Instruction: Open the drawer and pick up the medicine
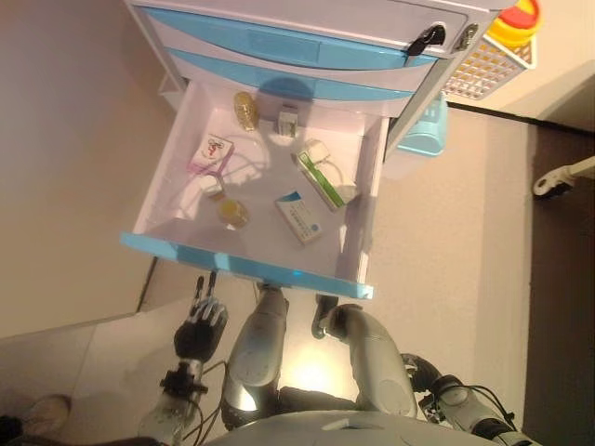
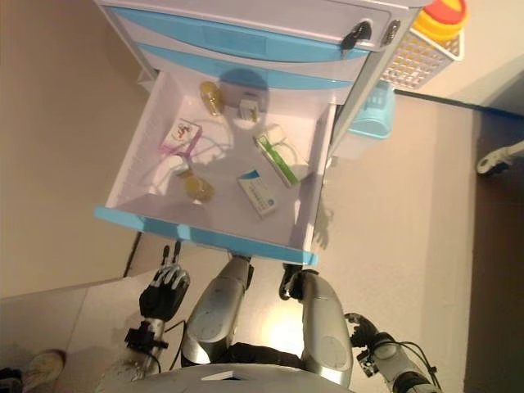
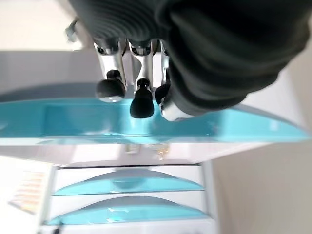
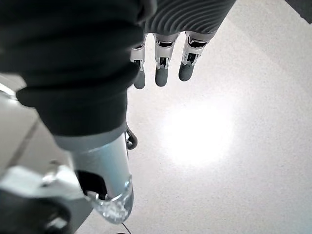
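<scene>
L hand point(image 1: 201, 321) is hanging nearest, just below the open drawer point(image 1: 244, 267), fingers relaxed and apart, holding nothing. R hand point(image 4: 163, 58) is sitting low by the body, fingers straight, also empty. Meds are lying up and fwd of the L fingers, inside the drawer: an amber bottle point(image 1: 233, 213) closest, then a white-blue box point(image 1: 299, 220) w/ long axis running diagonally.

A: Drawer point(image 1: 177, 163) is being read as smooth white plastic, its blue front point(image 1: 242, 266) glossy and reflecting light.
B: Confirmed. Boxes point(image 1: 299, 220) are being taken as printed card, bottles point(image 1: 245, 110) as clear amber plastic.
A: Floor point(image 4: 234, 146) is being seen polished, glare showing. Left hand point(image 3: 141, 92) fingers are being seen as shiny metal, cover matt ribbed.
</scene>
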Motion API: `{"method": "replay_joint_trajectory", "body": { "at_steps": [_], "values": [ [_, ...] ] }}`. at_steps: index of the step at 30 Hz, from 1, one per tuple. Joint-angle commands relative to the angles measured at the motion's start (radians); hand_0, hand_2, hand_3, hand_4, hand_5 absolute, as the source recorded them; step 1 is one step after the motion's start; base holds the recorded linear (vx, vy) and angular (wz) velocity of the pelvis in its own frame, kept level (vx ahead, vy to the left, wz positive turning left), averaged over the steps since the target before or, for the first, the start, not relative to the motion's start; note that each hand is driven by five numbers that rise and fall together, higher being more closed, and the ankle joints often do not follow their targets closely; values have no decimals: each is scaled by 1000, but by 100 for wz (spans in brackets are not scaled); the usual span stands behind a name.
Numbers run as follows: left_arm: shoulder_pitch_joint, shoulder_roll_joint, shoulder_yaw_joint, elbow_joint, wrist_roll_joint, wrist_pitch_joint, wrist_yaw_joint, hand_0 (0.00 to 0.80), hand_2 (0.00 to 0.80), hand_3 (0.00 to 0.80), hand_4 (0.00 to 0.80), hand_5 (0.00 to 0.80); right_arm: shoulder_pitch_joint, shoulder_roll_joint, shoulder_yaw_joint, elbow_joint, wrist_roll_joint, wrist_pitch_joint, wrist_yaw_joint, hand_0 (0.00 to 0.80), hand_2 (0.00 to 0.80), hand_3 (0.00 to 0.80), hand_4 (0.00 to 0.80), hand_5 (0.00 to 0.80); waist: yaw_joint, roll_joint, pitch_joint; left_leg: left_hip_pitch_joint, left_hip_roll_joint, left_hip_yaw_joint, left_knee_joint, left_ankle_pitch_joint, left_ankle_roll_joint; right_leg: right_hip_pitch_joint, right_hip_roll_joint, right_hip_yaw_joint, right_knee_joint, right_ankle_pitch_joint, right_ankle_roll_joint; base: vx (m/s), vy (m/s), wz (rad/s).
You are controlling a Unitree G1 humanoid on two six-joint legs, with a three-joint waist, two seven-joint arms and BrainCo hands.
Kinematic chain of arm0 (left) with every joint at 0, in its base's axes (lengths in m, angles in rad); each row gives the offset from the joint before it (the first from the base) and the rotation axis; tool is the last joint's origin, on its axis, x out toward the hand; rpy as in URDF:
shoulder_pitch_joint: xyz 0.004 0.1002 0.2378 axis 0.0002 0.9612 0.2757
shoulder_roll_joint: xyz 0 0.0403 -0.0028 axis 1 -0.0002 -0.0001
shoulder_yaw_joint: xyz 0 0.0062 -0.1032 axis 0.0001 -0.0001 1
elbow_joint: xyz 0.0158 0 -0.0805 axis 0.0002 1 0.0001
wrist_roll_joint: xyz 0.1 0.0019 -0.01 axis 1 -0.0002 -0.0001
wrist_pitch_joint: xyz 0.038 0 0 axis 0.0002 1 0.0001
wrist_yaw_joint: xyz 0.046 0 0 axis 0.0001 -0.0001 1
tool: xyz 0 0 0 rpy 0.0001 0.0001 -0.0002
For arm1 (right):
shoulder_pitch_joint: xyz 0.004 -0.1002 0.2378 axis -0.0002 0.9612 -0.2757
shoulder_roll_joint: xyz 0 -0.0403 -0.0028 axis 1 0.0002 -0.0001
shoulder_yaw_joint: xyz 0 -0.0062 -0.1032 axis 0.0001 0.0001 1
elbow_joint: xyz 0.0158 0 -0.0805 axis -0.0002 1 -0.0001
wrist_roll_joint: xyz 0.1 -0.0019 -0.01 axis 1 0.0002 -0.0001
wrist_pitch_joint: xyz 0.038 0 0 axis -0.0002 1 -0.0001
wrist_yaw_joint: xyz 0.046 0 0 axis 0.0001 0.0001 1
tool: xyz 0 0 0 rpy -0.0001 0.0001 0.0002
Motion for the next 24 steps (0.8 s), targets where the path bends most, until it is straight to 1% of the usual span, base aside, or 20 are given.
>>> {"method": "replay_joint_trajectory", "body": {
  "at_steps": [1, 5, 8, 10, 11, 12, 13, 17, 18, 19, 20, 21, 22, 23, 24],
  "values": [
    [87, 47, 23, 0, 85, -6, -65, 800, 800, 800, 800, 800, -12, -44, -75, 6, 3, -63, 14, 0, 0, 0, 0, 0, 13, 61, -60, -53, -33, 46, -159, 195, 40, 61, 38, -20, 31, 6, 31, 1, 69, 22],
    [84, 46, 27, 100, 179, -30, -48, 800, 800, 800, 800, 800, -12, -41, -99, 39, 1, -84, 16, 0, 0, 0, 0, 0, 7, 71, -60, -57, -44, 53, -156, 205, 34, 69, 31, -25, 18, 7, 33, -6, 67, 13],
    [85, 46, 23, 146, 235, -53, -16, 800, 800, 800, 800, 800, -2, -37, -115, 53, -3, -100, 12, 0, 0, 0, 0, 0, 3, 72, -60, -54, -51, 56, -154, 205, 32, 82, 32, -27, -2, 12, 35, 11, 39, 4],
    [84, 48, 22, 178, 294, -88, 58, 800, 800, 800, 800, 800, 7, -33, -126, 61, -5, -106, 4, 0, 0, 0, 0, 0, -1, 71, -60, -53, -55, 62, -150, 204, 32, 90, 33, -28, -14, 18, 39, 28, 30, 0],
    [82, 51, 19, 192, 322, -103, 96, 668, 668, 668, 668, 668, 11, -33, -131, 64, -5, -111, 3, 0, 0, 0, 0, 0, -3, 70, -60, -53, -57, 64, -148, 204, 31, 95, 34, -27, -21, 20, 40, 37, 24, 0],
    [80, 58, 14, 212, 366, -128, 174, 248, 248, 248, 248, 248, 17, -31, -135, 67, -7, -114, -5, 0, 0, 0, 0, 0, -6, 67, -60, -51, -60, 65, -146, 202, 32, 98, 35, -26, -26, 24, 42, 44, 24, 1],
    [76, 61, 15, 238, 407, -159, 222, 0, 0, 0, 0, 0, 20, -29, -138, 73, -9, -119, -12, 0, 0, 0, 0, 0, -10, 65, -60, -48, -61, 68, -145, 199, 33, 102, 35, -24, -30, 27, 44, 44, 22, 1],
    [64, 66, 25, 322, 546, -253, 375, 0, 0, 0, 0, 0, 35, -20, -154, 88, -1, -123, -64, 0, 0, 0, 0, 0, -21, 55, -60, -43, -74, 73, -126, 183, 38, 107, 34, -18, -38, 35, 49, 42, 27, 1],
    [59, 69, 29, 360, 624, -313, 427, 0, 0, 0, 0, 0, 39, -18, -167, 98, 3, -122, -92, 0, 0, 0, 0, 0, -27, 49, -60, -34, -79, 78, -121, 176, 39, 117, 32, -13, -45, 40, 52, 76, 39, -2],
    [55, 74, 24, 378, 686, -355, 463, 0, 0, 0, 0, 0, 40, -16, -176, 104, 13, -116, -109, 0, 0, 0, 0, 0, -30, 45, -60, -26, -80, 81, -122, 170, 42, 123, 31, -9, -48, 43, 54, 90, 35, -7],
    [50, 83, 10, 396, 770, -403, 513, 0, 0, 0, 0, 0, 43, -13, -189, 109, 32, -112, -136, 0, 0, 0, 0, 0, -33, 39, -60, -15, -82, 84, -124, 165, 44, 131, 30, -5, -53, 47, 56, 76, 21, -7],
    [44, 90, -1, 416, 864, -469, 567, 0, 0, 0, 0, 0, 46, -10, -203, 113, 49, -114, -164, 0, 0, 0, 0, 0, -37, 33, -60, -3, -83, 89, -129, 158, 48, 137, 29, -1, -59, 53, 61, 66, 17, -5],
    [38, 100, -20, 427, 962, -522, 633, 0, 0, 0, 0, 0, 49, -8, -218, 117, 66, -117, -186, 0, 0, 0, 0, 0, -41, 25, -61, 10, -84, 94, -138, 148, 53, 143, 28, 5, -68, 60, 66, 54, 6, -6],
    [32, 112, -48, 434, 1079, -562, 702, 0, 0, 0, 0, 0, 54, -4, -233, 118, 90, -126, -217, 0, 0, 0, 0, 0, -42, 15, -63, 24, -86, 102, -144, 137, 58, 149, 26, 12, -76, 66, 73, 38, 0, -9],
    [28, 122, -70, 434, 1159, -589, 747, 0, 0, 0, 0, 0, 55, -4, -244, 117, 100, -129, -236, 0, 0, 0, 0, 0, -46, 9, -68, 30, -87, 104, -152, 139, 61, 149, 28, 15, -88, 76, 78, 34, -2, -12]
  ]
}}
